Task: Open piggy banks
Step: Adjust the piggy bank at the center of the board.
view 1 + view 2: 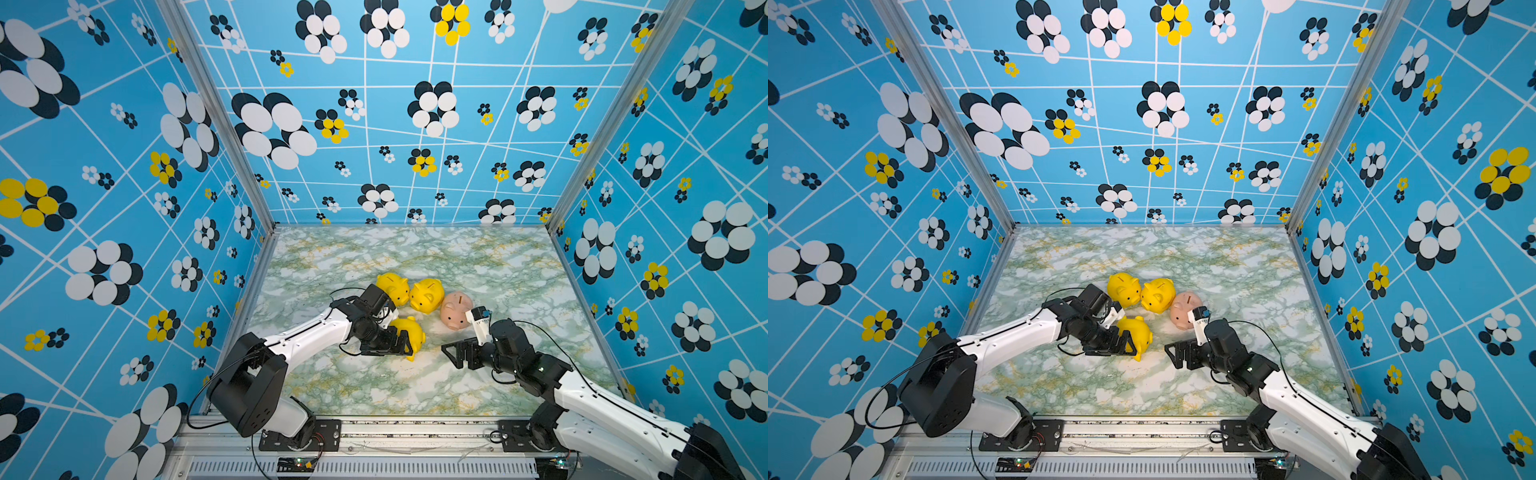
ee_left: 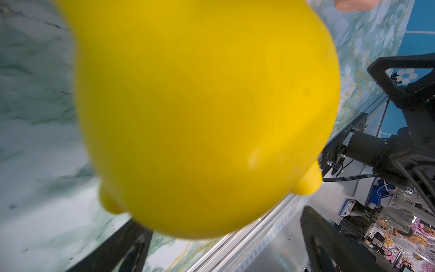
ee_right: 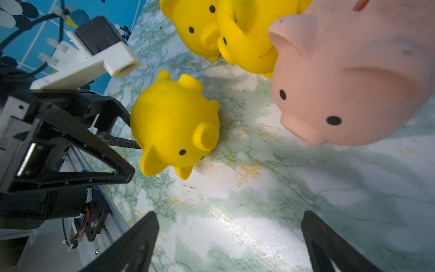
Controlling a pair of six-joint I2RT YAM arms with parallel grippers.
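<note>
Left gripper (image 1: 404, 343) splayed, smooth, rounded piggy bank (image 1: 415, 336)

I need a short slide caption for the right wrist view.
Open right gripper faces a tipped yellow piggy bank; pink piggy bank nearby.

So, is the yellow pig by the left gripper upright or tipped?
Tipped. The yellow pig lies on its side on the table; its feet point sideways, not down.

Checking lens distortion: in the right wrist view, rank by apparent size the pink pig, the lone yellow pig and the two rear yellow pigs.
1. pink pig, nearest the camera, cropped
2. lone yellow pig
3. rear yellow pigs: both cropped and overlapping, so unranked between themselves
</note>
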